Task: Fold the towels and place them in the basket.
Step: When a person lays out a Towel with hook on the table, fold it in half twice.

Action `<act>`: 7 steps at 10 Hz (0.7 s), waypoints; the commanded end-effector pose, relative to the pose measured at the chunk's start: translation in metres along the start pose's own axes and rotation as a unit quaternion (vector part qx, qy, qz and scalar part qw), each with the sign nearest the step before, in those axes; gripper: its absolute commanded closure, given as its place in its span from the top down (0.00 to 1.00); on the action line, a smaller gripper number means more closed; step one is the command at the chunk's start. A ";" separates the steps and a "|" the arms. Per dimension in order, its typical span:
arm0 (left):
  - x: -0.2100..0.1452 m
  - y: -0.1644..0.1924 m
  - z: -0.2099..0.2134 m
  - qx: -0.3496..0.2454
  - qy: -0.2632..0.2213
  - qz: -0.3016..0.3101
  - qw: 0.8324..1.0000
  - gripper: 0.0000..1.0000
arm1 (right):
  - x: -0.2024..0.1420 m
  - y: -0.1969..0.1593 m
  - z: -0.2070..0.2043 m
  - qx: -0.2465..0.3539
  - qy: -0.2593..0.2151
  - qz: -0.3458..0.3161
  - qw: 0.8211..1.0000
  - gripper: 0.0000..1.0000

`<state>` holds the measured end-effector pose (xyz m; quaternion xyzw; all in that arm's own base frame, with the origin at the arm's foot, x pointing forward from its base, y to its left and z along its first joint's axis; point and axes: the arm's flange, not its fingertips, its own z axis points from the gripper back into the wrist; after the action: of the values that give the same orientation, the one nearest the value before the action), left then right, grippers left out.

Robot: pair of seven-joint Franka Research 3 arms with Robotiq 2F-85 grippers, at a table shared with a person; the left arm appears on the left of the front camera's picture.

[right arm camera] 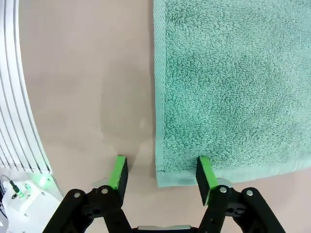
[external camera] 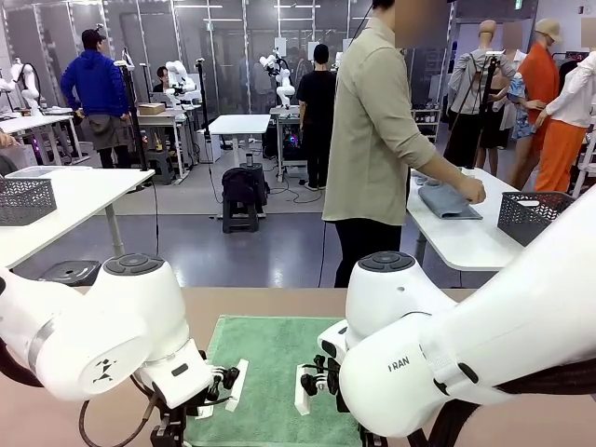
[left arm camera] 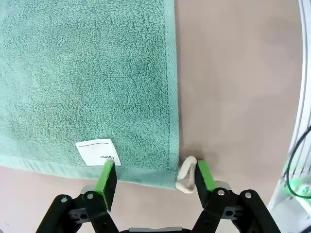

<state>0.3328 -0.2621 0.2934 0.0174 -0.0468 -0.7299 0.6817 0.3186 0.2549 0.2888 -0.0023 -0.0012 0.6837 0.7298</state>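
Observation:
A mint green towel (external camera: 279, 368) lies flat on the brown table between my two arms. In the left wrist view my left gripper (left arm camera: 154, 177) is open and straddles a near corner of the towel (left arm camera: 87, 73), where a white name label (left arm camera: 98, 151) and a cream hanging loop (left arm camera: 187, 174) sit. My right gripper (right arm camera: 161, 174) is open too, its green pads (right arm camera: 118, 171) on either side of the other near corner of the towel (right arm camera: 233, 82). Neither holds anything. The cream-white towel is out of view.
A person (external camera: 377, 140) stands past the table's far edge, turned right, one hand on a grey-blue cloth (external camera: 447, 200) on a white table. Dark wire-mesh baskets stand on that table (external camera: 533, 216) and on another at left (external camera: 23, 200). Bare tabletop flanks the towel.

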 end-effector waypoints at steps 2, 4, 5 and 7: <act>-0.025 -0.028 -0.005 0.009 -0.002 -0.016 1.000 0.61 | -0.025 0.030 -0.015 -0.011 0.001 -0.011 1.000 0.52; -0.024 -0.027 -0.003 0.004 -0.002 -0.017 1.000 0.41 | -0.025 0.030 -0.013 -0.008 0.000 -0.013 1.000 0.32; -0.024 -0.026 -0.002 0.004 -0.002 -0.018 1.000 0.34 | -0.025 0.030 -0.012 -0.008 0.000 -0.014 1.000 0.16; -0.025 -0.026 -0.003 0.001 0.001 -0.017 1.000 0.14 | -0.027 0.029 -0.012 -0.006 0.000 -0.016 1.000 0.00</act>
<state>0.3366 -0.2637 0.2997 0.0194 -0.0537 -0.7332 0.6776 0.3246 0.2566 0.2951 -0.0030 -0.0098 0.6808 0.7324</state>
